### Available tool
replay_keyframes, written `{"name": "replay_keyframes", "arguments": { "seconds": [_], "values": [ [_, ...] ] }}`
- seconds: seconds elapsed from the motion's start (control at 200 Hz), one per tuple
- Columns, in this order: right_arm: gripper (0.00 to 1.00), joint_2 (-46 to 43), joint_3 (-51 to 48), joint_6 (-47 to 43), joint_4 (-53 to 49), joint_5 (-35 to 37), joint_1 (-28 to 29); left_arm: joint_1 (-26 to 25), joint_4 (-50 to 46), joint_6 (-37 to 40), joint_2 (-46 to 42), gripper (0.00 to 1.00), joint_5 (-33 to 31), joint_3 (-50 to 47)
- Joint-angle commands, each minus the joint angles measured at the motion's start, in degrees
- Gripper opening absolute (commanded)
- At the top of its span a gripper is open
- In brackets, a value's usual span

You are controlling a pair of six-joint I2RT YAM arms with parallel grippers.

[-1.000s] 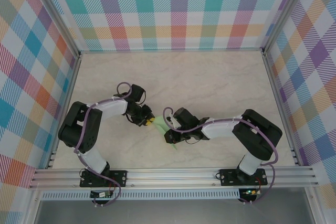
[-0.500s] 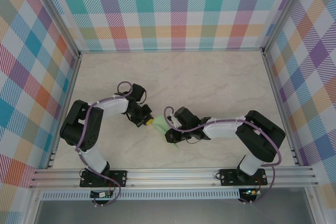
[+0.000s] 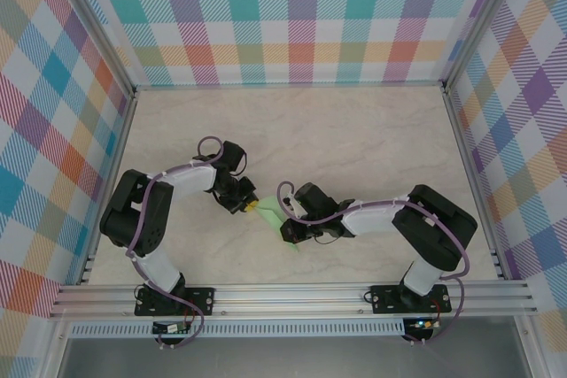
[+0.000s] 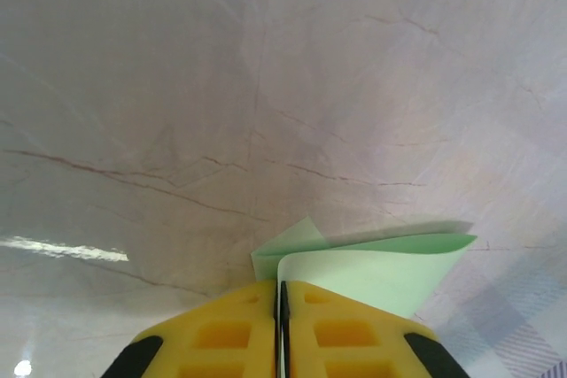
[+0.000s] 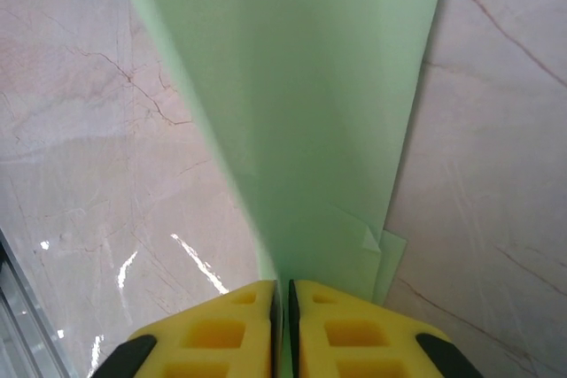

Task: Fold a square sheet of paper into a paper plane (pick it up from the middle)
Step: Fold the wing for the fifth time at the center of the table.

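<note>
Plaid walls (image 3: 301, 24) ring the marble table (image 3: 354, 130). Mid-table, the left gripper (image 4: 281, 288) and right gripper (image 5: 283, 288) each pinch the folded green sheet of paper (image 3: 268, 212), its outline largely hidden beneath them.

Inscriptions, labels, brands, numbers, signs: none can be read on any surface in view.
</note>
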Motion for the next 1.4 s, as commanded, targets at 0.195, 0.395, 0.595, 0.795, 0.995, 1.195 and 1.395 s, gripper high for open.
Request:
{"name": "replay_keyframes", "arguments": {
  "seconds": [0.195,0.395,0.595,0.795,0.995,1.195,1.395],
  "values": [
    [0.26,-1.2,2.7,-1.3,-3.4,-2.3,-0.2,-0.2,-2.3,1.0,-0.2,0.0,-0.7,0.4],
    [0.32,-1.2,4.7,-1.7,-5.6,-2.0,-0.2,-0.2,-2.4,1.1,0.0,0.0,-0.8,0.5],
    [0.31,-1.3,4.6,-1.7,-6.6,-0.4,-0.2,-0.2,-2.9,1.4,0.2,0.0,-1.0,0.8],
    [0.34,-3.0,5.0,-2.1,-7.3,0.0,-0.2,-0.2,-2.9,1.5,0.3,0.0,-1.1,0.3],
    [0.35,-1.0,7.3,-3.1,-8.5,-0.8,-0.2,-0.2,-2.9,1.8,1.0,0.0,-0.7,0.4],
    [0.27,-0.5,7.4,-3.2,-9.0,-0.8,-0.2,-0.2,-3.1,1.7,0.9,0.0,-1.0,0.7],
    [0.26,-0.4,6.7,-3.0,-9.1,0.4,-0.1,-0.2,-3.2,1.8,1.0,0.0,-0.7,1.0]
  ]
}}
